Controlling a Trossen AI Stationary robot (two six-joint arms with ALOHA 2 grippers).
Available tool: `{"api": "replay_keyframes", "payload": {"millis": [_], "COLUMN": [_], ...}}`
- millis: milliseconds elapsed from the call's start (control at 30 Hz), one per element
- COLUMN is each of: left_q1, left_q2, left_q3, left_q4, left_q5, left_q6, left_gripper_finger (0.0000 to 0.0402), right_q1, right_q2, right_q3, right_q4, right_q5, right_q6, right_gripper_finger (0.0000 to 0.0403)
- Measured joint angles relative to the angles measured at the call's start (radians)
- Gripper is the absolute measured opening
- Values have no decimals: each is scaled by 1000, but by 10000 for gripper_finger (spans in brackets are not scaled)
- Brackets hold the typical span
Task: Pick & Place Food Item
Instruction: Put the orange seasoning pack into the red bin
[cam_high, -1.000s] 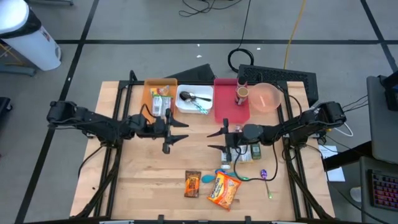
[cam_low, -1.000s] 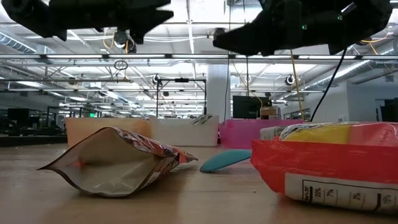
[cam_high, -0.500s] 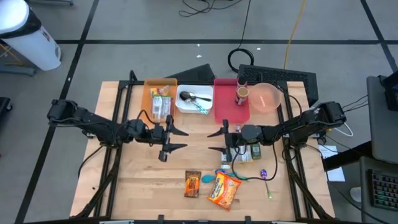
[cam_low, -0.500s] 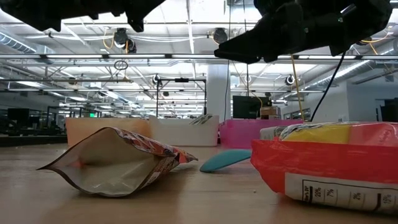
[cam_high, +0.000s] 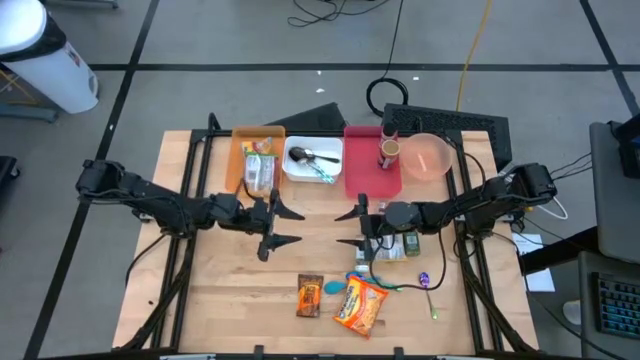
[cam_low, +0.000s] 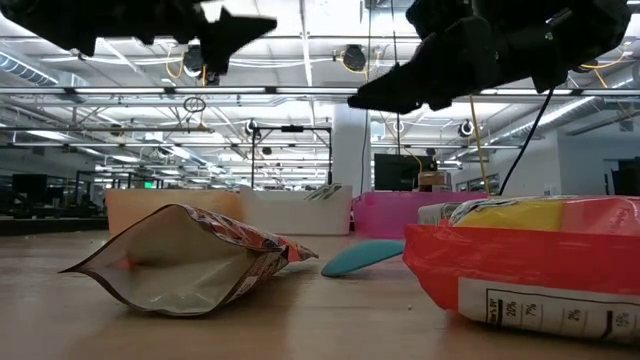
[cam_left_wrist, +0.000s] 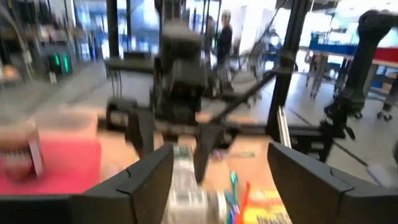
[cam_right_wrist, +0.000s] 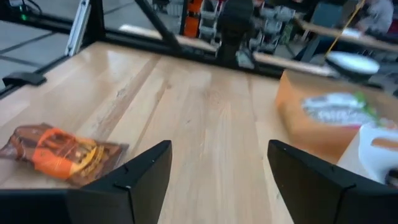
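Both the left gripper (cam_high: 283, 224) and right gripper (cam_high: 347, 226) hover open and empty mid-table, so the near orange snack bag (cam_high: 359, 307) probably remains unpicked.

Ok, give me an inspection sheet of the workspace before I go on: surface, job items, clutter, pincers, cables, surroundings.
Surface: wooden table, bare at its left side.
Job's things: orange snack bag and brown candy packet at the front edge; orange bin, white bin and pink bin along the back.
Clutter: pink bowl, teal spoon, purple spoon.
Grippers: left pincer open, above mid-table, holding nothing; right pincer open, facing it, holding nothing.
Cables: black loop and yellow cable on the floor behind.
Surroundings: white cylinder on the floor, far left.
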Motion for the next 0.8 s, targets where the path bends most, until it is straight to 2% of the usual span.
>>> {"api": "replay_keyframes", "payload": {"millis": [267,533,800], "left_q1": [-18,-60,-62], "left_q2": [32,179,337], "left_q3": [1,1,24], "left_q4": [-303,-270,-192], "left_q5": [75,79,104], "left_q6": [-221,-316,-363], "left_gripper_finger": [284,276,278], "right_q1": [50,64,64], "right_q2": [0,-39,-221], "right_q3": [0,1,0], "right_q4": [-113,-135,-329], "right_q5": [-1,-1,-1], "right_q6": [-7,-24,-16], "right_gripper_finger": [258,254,254]}}
